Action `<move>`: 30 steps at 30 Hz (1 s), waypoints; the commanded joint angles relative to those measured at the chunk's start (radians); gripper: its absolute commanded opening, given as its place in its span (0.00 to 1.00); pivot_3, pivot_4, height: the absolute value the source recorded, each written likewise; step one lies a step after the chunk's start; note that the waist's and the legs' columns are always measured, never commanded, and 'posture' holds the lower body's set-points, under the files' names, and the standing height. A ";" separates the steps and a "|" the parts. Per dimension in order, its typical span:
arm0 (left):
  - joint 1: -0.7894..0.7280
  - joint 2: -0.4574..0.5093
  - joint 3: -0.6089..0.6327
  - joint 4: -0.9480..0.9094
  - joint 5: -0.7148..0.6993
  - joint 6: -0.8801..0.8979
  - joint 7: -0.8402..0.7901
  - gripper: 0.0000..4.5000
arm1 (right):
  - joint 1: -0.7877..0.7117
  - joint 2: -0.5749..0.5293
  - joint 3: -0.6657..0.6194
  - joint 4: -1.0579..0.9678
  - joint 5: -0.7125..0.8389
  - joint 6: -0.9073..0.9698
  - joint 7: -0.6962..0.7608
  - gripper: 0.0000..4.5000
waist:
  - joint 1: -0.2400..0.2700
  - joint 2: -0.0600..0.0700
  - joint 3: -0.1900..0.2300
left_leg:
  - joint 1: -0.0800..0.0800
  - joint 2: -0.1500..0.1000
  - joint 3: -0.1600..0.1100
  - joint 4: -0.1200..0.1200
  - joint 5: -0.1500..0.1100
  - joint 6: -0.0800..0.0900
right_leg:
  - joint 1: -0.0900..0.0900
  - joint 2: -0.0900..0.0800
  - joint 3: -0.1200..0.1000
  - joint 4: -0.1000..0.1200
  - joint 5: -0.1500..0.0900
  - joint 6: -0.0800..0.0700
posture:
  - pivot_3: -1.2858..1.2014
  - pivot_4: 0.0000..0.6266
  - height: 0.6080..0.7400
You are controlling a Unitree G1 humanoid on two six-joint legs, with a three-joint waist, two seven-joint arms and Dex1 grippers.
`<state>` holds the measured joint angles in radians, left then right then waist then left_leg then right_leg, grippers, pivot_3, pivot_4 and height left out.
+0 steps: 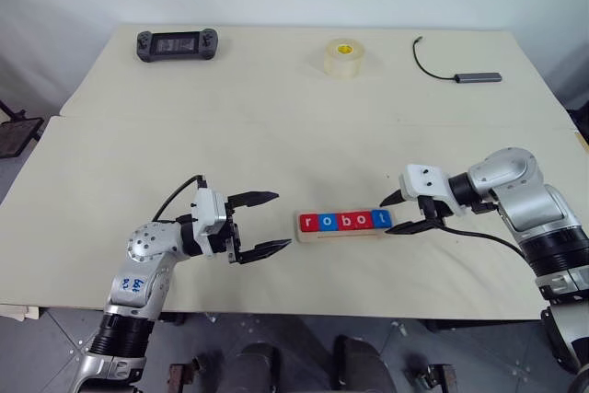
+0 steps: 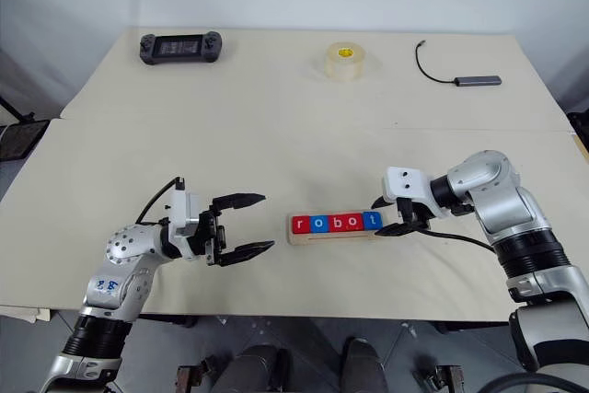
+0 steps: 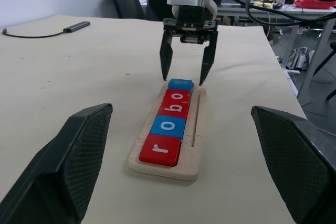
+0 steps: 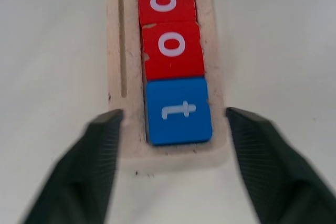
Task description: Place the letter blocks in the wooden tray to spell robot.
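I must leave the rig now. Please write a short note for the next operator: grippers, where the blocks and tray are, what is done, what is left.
Left gripper: open, holding nothing, left of the wooden tray.
Right gripper: open, its fingers either side of the tray's right end, around the blue t block, not gripping it.
Letter blocks: all five lie in the tray, reading r o b o t.
Done: the word is spelled.
Left: probably only to draw the right arm back.

The pale narrow wooden tray (image 1: pixel 342 229) lies near the front of the cream table (image 1: pixel 276 126), five red and blue square letter blocks (image 1: pixel 345 221) in a row on it. The left tool (image 1: pixel 261 224) sits left of it, the right tool (image 1: pixel 398 213) at its right end. Along the far edge lie a black handheld controller (image 1: pixel 178 43), a tape roll (image 1: pixel 345 58), and a cabled grey adapter (image 1: pixel 477 76).
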<state>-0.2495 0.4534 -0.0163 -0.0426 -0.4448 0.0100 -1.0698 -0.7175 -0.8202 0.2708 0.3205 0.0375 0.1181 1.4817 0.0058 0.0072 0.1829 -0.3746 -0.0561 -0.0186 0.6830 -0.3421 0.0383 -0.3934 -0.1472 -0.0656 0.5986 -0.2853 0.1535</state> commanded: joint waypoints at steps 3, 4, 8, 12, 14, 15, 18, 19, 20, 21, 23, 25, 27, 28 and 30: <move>0.009 0.007 0.011 -0.043 -0.007 -0.008 0.004 1.00 | 0.002 -0.040 -0.051 -0.022 0.025 0.014 0.006 0.95 | -0.001 0.000 0.000 | 0.000 0.000 0.000 0.000 0.000 0.000 | 0.000 0.000 0.000 0.000 0.000 0.000 | 0.52 0.24 1.00; 0.009 0.008 0.011 -0.043 -0.007 -0.008 0.004 1.00 | 0.004 -0.045 -0.054 -0.021 0.026 0.011 0.008 0.95 | 0.000 0.000 0.000 | 0.000 0.000 0.000 0.000 0.000 0.000 | 0.000 0.000 0.000 0.000 0.000 0.000 | 0.52 0.24 1.00; 0.007 0.007 0.010 -0.039 -0.006 -0.010 0.002 1.00 | 0.016 -0.073 -0.093 -0.012 0.041 0.011 -0.012 0.95 | -0.003 0.000 0.000 | 0.000 0.000 0.000 0.000 0.000 0.000 | 0.000 0.000 0.000 0.000 0.000 0.000 | 0.52 0.24 1.00; 0.008 0.010 0.013 -0.037 -0.006 -0.010 0.002 1.00 | 0.061 -0.088 -0.166 -0.028 0.081 -0.008 -0.047 0.95 | -0.003 0.000 0.000 | 0.000 0.000 0.000 0.000 0.000 0.000 | 0.000 0.000 0.000 0.000 0.000 0.000 | 0.52 0.24 1.00; 0.020 0.023 0.025 -0.040 -0.006 -0.010 0.001 1.00 | 0.111 -0.095 -0.223 -0.053 0.112 -0.010 -0.074 0.95 | -0.004 0.000 0.000 | 0.000 0.000 0.000 0.000 0.000 0.000 | 0.000 0.000 0.000 0.000 0.000 0.000 | 0.52 0.24 1.00; 0.029 0.034 0.035 -0.041 -0.005 -0.009 0.000 1.00 | 0.151 -0.099 -0.263 -0.071 0.131 -0.032 -0.092 0.95 | -0.002 0.000 0.000 | 0.000 0.000 0.000 0.000 0.000 0.000 | 0.000 0.000 0.000 0.000 0.000 0.000 | 0.52 0.24 1.00; 0.051 0.065 0.057 -0.043 -0.010 -0.001 0.001 1.00 | 0.273 -0.100 -0.369 -0.141 0.185 -0.048 -0.139 0.98 | -0.003 0.000 0.000 | 0.000 0.000 0.000 -0.001 0.000 0.000 | 0.000 0.000 0.000 0.000 0.000 0.000 | 0.52 0.24 1.00; 0.060 0.078 0.069 -0.044 -0.012 0.001 0.000 1.00 | 0.333 -0.089 -0.419 -0.178 0.213 -0.069 -0.158 0.98 | 0.002 0.000 0.000 | 0.000 0.000 0.000 -0.001 0.000 0.000 | 0.000 0.000 0.000 0.000 0.000 0.000 | 0.52 0.24 1.00; 0.070 0.091 0.082 -0.046 -0.016 0.005 -0.001 1.00 | 0.398 -0.079 -0.465 -0.220 0.240 -0.088 -0.169 0.98 | 0.003 0.000 0.000 | 0.000 0.000 0.000 -0.001 0.000 0.000 | 0.000 0.000 -0.001 0.000 0.000 0.000 | 0.52 0.24 1.00; 0.077 0.101 0.095 -0.048 -0.019 0.011 0.005 1.00 | 0.459 -0.070 -0.502 -0.252 0.259 -0.108 -0.181 0.98 | 0.006 0.000 0.000 | 0.000 0.001 0.000 0.000 0.000 0.000 | 0.001 0.000 -0.001 0.000 0.000 0.000 | 0.52 0.24 1.00; 0.087 0.126 0.112 -0.045 0.003 0.015 0.023 1.00 | 0.562 -0.041 -0.560 -0.303 0.356 -0.130 -0.131 0.98 | 0.012 0.000 0.000 | 0.000 0.001 0.000 -0.001 0.000 0.000 | 0.001 0.000 0.000 0.000 0.000 0.000 | 0.52 0.24 1.00; 0.087 0.141 0.117 -0.042 0.012 0.027 0.037 1.00 | 0.606 -0.035 -0.572 -0.325 0.384 -0.136 -0.125 0.98 | 0.016 0.000 0.000 | 0.001 0.001 0.000 0.000 0.000 0.000 | 0.002 0.000 0.000 -0.001 0.000 0.000 | 0.52 0.24 1.00; 0.078 0.147 0.115 -0.029 0.023 0.023 0.046 1.00 | 0.620 -0.044 -0.557 -0.327 0.377 -0.135 -0.129 0.98 | 0.014 0.000 0.000 | 0.002 0.000 0.002 0.000 0.000 0.000 | 0.002 0.000 0.002 -0.001 0.000 0.000 | 0.52 0.24 1.00; 0.073 0.147 0.114 -0.023 0.025 0.015 0.046 1.00 | 0.622 -0.044 -0.551 -0.326 0.376 -0.145 -0.126 0.98 | 0.014 0.000 0.000 | 0.004 0.000 0.002 0.000 0.000 0.000 | 0.003 0.000 0.003 -0.002 0.000 0.000 | 0.52 0.24 1.00; 0.062 0.148 0.112 -0.012 0.028 0.007 0.045 1.00 | 0.634 -0.045 -0.547 -0.344 0.388 -0.131 -0.124 0.98 | 0.015 0.000 0.000 | 0.005 0.001 0.002 0.000 0.000 0.000 | 0.003 0.000 0.003 -0.002 0.000 0.000 | 0.52 0.24 1.00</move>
<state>-0.1746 0.5969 0.0804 -0.0594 -0.4235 0.0386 -1.0278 -0.0909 -0.8518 -0.2572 0.0169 0.3916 -0.0026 1.3518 0.0211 0.0074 0.1830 -0.3701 -0.0555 -0.0167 0.6829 -0.3419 0.0381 -0.3910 -0.1471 -0.0628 0.5969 -0.2852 0.1538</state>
